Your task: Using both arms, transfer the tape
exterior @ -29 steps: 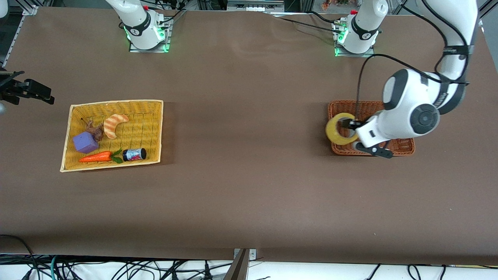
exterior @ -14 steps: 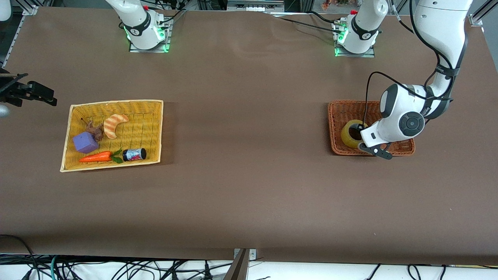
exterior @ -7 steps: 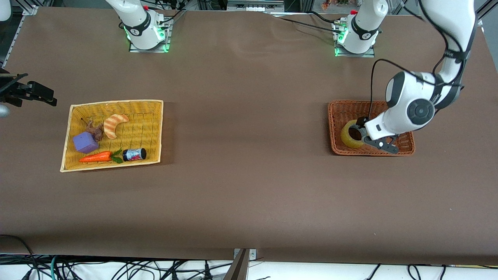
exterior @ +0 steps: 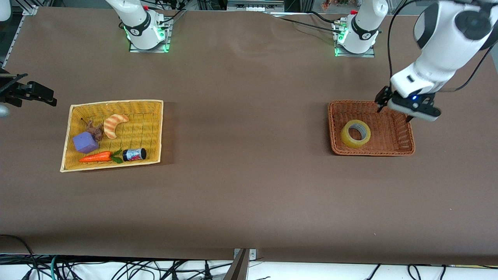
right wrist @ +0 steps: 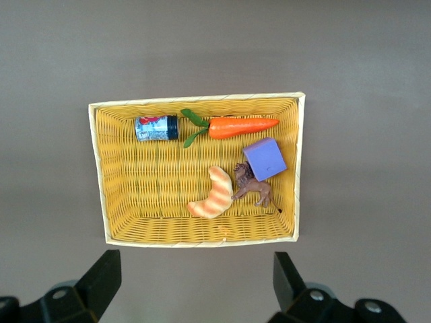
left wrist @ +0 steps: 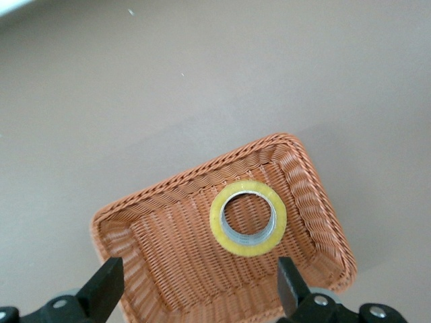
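The tape (exterior: 347, 137), a yellowish ring with a pale core, lies flat in the brown wicker basket (exterior: 330, 124) at the left arm's end of the table. My left gripper (exterior: 393, 112) hangs open and empty, up in the air over the basket's rim toward the robots' bases. The left wrist view shows the tape (left wrist: 217, 219) inside the basket (left wrist: 202, 171), well below the open gripper (left wrist: 195, 289). My right gripper (exterior: 35, 87) waits open and empty, high over the table beside the yellow basket (exterior: 116, 102); it also shows in the right wrist view (right wrist: 194, 279).
The yellow basket (right wrist: 94, 168) at the right arm's end holds a striped croissant toy (exterior: 114, 123), a purple cube (exterior: 84, 142), a carrot (exterior: 95, 157), a small dark jar (exterior: 134, 154) and a brown animal toy (exterior: 94, 130). Bare brown table lies between the two baskets.
My left gripper lowered the tape into the brown basket, let it go and rose away toward the bases. The tape now lies flat. The right arm has barely moved.
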`<state>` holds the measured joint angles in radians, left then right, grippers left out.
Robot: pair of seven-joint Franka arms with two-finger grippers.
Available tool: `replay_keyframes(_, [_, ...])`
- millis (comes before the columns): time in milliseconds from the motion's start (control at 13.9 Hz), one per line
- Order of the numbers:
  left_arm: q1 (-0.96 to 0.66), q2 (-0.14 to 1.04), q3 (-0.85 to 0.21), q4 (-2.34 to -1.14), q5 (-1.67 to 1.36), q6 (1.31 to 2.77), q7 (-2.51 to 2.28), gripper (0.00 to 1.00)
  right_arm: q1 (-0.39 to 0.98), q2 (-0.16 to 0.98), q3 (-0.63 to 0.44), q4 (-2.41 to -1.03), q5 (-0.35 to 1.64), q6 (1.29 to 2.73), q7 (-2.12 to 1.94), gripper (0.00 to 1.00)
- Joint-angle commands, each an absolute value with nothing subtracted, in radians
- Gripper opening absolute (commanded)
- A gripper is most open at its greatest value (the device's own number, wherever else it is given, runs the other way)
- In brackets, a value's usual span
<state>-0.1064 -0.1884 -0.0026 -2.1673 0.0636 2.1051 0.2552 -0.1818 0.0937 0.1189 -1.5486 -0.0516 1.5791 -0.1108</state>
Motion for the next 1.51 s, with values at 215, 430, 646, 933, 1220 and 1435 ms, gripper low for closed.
replay_keyframes(215, [-0.117,-0.056,0.003,-1.704,0.057,1.611,0.103,1.0,-0.183,0.103,0.121,-1.525,-0.048,1.568,-0.11,1.0])
replay_keyframes(430, [-0.112,-0.005,0.0,-1.64,0.034,1.559,0.055,1.0,-0.183,0.103,0.121,-1.525,-0.046,1.568,-0.11,1.0])
replay_keyframes(646, [-0.107,0.018,0.0,-1.621,0.009,1.562,0.025,1.0,-0.183,0.104,0.121,-1.525,-0.048,1.568,-0.11,1.0])
replay_keyframes(933, [-0.101,0.107,0.006,-1.504,-0.008,1.557,0.012,1.0,-0.183,0.106,0.123,-1.525,-0.046,1.569,-0.11,1.0])
replay_keyframes(1220, [-0.1,0.114,0.005,-1.499,-0.008,1.551,0.012,1.0,-0.183,0.106,0.123,-1.525,-0.046,1.569,-0.11,1.0])
replay_keyframes(1435, [-0.098,0.114,0.008,-1.499,-0.008,1.529,0.015,1.0,-0.183,0.106,0.123,-1.525,-0.046,1.569,-0.11,1.0])
